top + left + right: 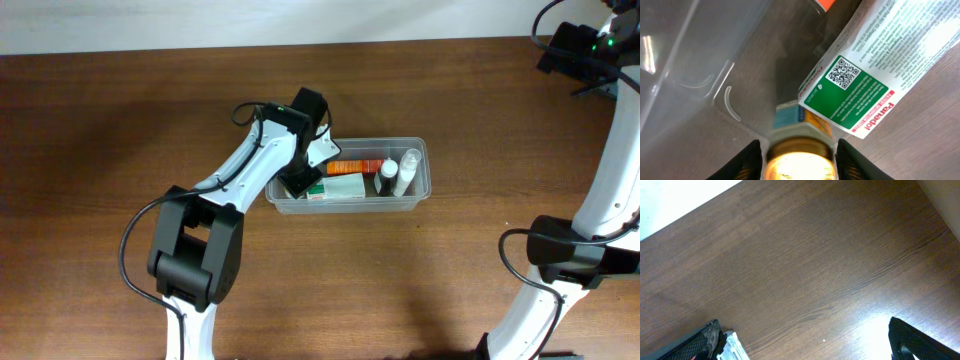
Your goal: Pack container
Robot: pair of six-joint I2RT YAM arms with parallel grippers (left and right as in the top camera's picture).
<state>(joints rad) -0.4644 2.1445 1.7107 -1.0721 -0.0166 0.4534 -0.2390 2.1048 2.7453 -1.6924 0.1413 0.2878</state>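
Note:
The container (421,146), a clear rectangular tub, sits mid-table. It holds a green-and-white Panadol box (345,186), an orange box (352,166), a white-capped dark bottle (387,176) and a white bottle (406,172). My left gripper (299,184) reaches down into the tub's left end. In the left wrist view an amber bottle (799,161) stands between its fingers (747,162), a thin gap on each side, next to the Panadol box (860,95) and the tub's clear wall (690,65). My right gripper (805,342) hangs open over bare table with nothing between its fingers.
The right arm (575,250) rises along the right edge, with its wrist (570,48) at the back right corner, far from the tub. Brown wooden tabletop (120,120) surrounds the tub on all sides.

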